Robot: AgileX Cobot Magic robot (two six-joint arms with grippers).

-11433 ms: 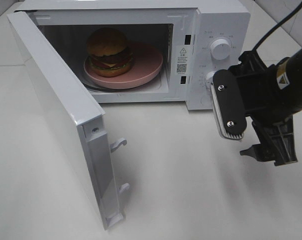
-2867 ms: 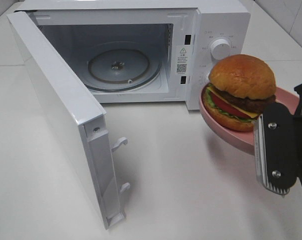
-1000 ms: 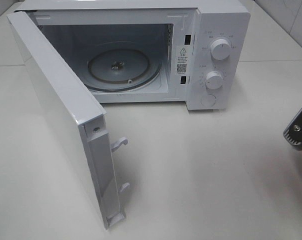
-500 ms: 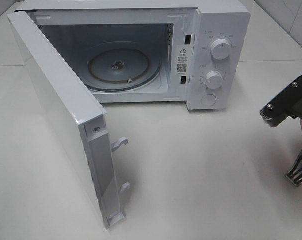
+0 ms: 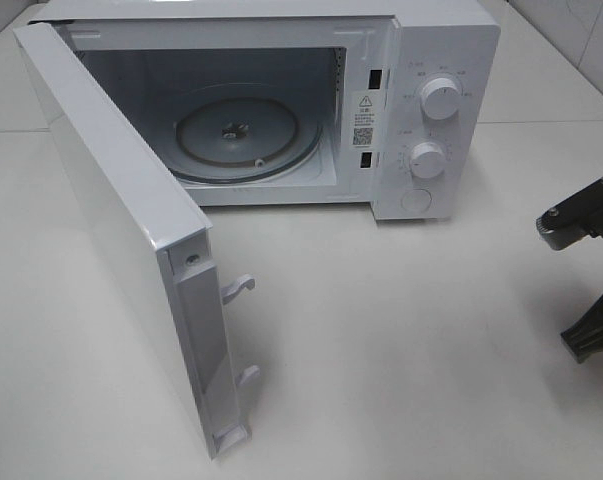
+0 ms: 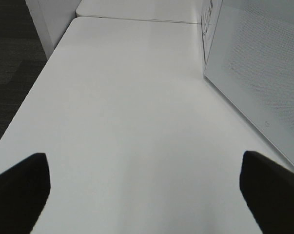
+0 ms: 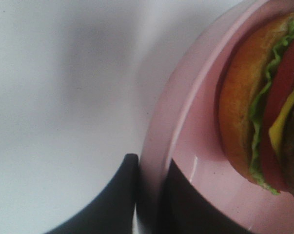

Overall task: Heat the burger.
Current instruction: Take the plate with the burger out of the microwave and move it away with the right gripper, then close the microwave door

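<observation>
White bench (image 5: 401, 340) carries a white microwave oven (image 5: 421, 60), its door (image 5: 121, 230) swung wide and its glass turntable (image 5: 238, 135) bare. At the bench's right edge, the right gripper (image 7: 149, 200) pinches the rim of a round pink plate (image 7: 186, 141) bearing the tall lettuce-and-tomato burger (image 7: 264, 107). The left gripper (image 6: 144, 187) hovers spread wide over bare bench.

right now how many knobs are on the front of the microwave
2, both on the control panel at the right of the microwave: the upper knob sits near the top of the panel, and the lower knob sits directly below it. None look hidden.
</observation>
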